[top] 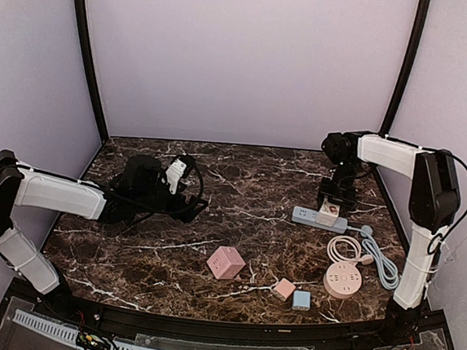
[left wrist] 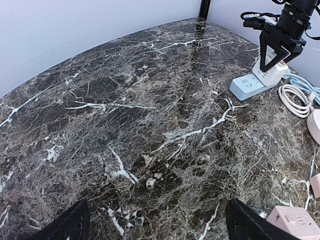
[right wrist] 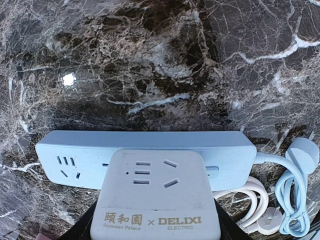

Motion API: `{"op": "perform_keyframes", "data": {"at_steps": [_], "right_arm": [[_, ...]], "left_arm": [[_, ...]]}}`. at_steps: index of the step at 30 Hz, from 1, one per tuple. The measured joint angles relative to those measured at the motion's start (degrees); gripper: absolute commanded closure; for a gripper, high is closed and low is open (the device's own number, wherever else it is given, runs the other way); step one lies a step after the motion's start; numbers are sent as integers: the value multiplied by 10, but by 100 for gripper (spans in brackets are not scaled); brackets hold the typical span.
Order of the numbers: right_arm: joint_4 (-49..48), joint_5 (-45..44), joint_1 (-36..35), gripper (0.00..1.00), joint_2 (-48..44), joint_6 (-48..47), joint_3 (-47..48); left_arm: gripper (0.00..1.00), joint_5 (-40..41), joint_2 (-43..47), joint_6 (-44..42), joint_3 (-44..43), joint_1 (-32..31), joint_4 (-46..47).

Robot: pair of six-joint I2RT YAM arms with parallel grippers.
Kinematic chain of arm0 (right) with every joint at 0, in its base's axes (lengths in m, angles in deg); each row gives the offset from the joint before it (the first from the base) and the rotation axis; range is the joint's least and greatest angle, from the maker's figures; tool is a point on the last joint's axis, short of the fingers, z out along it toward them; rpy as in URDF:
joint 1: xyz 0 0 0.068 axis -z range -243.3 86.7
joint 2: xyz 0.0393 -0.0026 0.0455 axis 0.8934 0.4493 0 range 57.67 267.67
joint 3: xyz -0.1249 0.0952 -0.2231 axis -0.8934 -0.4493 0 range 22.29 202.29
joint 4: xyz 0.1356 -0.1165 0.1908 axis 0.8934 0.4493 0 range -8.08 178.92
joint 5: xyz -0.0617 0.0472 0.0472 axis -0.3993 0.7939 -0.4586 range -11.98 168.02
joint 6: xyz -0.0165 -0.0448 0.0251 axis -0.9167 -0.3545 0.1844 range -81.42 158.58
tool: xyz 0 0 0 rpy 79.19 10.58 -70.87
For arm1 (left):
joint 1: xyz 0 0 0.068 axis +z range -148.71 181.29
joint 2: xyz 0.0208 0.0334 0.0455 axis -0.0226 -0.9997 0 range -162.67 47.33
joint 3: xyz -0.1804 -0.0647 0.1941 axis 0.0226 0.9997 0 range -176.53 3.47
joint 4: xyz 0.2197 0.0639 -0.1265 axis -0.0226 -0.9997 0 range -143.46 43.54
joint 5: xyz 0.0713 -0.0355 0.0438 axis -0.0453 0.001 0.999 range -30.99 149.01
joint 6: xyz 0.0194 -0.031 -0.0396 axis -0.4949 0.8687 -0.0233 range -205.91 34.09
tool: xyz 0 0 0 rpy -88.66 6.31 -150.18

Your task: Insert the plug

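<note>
Currently right gripper [left wrist: 274, 62] clamped around white adapter [right wrist: 155, 200], adapter touching blue strip [right wrist: 75, 155].

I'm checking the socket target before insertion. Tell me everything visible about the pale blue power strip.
The pale blue plastic power strip is a long, round-cornered bar lying flat on the dark marble table. One socket group shows at its left end in the right wrist view; a white cube adapter, held by the right pincer, covers its middle. A matching blue cable leaves its right end.
</note>
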Motion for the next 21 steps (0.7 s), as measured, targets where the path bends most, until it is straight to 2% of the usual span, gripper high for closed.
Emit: {"op": "perform_keyframes", "data": {"at_steps": [10,21], "right_arm": [[-13,-5,-5,100,-8,-24,-13],[7,-68,-74,100,24,-66,34]], "left_arm": [[5,0,0,-1,0,0,0],[5,0,0,-1,0,0,0]]}}
